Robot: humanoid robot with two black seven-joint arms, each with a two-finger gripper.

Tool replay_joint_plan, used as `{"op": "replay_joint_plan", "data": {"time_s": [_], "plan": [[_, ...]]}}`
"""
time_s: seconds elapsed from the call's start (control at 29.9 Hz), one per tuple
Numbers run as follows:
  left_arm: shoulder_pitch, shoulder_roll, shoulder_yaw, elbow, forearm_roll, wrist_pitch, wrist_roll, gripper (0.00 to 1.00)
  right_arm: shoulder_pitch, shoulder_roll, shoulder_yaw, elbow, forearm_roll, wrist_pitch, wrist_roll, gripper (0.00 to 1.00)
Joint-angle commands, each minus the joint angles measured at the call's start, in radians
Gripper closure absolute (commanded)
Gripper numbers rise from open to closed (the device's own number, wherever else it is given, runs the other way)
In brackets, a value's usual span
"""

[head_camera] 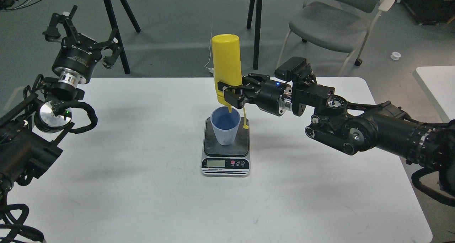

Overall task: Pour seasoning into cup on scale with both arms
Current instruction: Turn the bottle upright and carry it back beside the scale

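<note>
The light blue ribbed cup (225, 126) stands on the dark plate of the kitchen scale (226, 147) at the table's middle. My right gripper (231, 93) is shut on the yellow seasoning bottle (226, 69) and holds it upside down, nozzle pointing into the cup's mouth. The bottle's small cap (245, 127) hangs on its tether beside the cup. My left gripper (83, 28) is open and empty, raised over the table's far left corner, well away from the cup.
The white table (142, 186) carries the scale. Behind it are black trestle legs (117, 26) and a grey chair (330, 19). A second white table edge (437, 86) shows at the right.
</note>
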Motion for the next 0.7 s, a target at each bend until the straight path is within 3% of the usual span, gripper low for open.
{"op": "replay_joint_plan", "data": {"time_s": [0.0,0.17,0.27,0.5,0.67], "plan": [[-0.005,0.001,0.0,0.0,0.001,0.004,0.001,0.0,-0.021,0.011,0.003,0.0,0.003,-0.006,0.0,0.65],[-0.008,0.001,0.0,-0.002,0.001,0.007,0.001,0.0,-0.028,0.003,0.061,0.022,0.06,-0.006,-0.004,0.65],[-0.008,0.006,0.0,-0.005,0.001,0.007,0.001,0.0,-0.027,-0.03,0.133,0.086,0.252,0.028,-0.015,0.65],[-0.014,0.007,-0.002,-0.008,0.001,0.01,0.003,0.0,-0.028,-0.289,0.296,0.29,0.749,0.219,-0.058,0.65],[-0.026,0.003,0.0,-0.009,0.001,0.015,0.003,0.0,-0.123,-0.457,0.405,0.368,1.133,0.362,-0.061,0.64]]}}
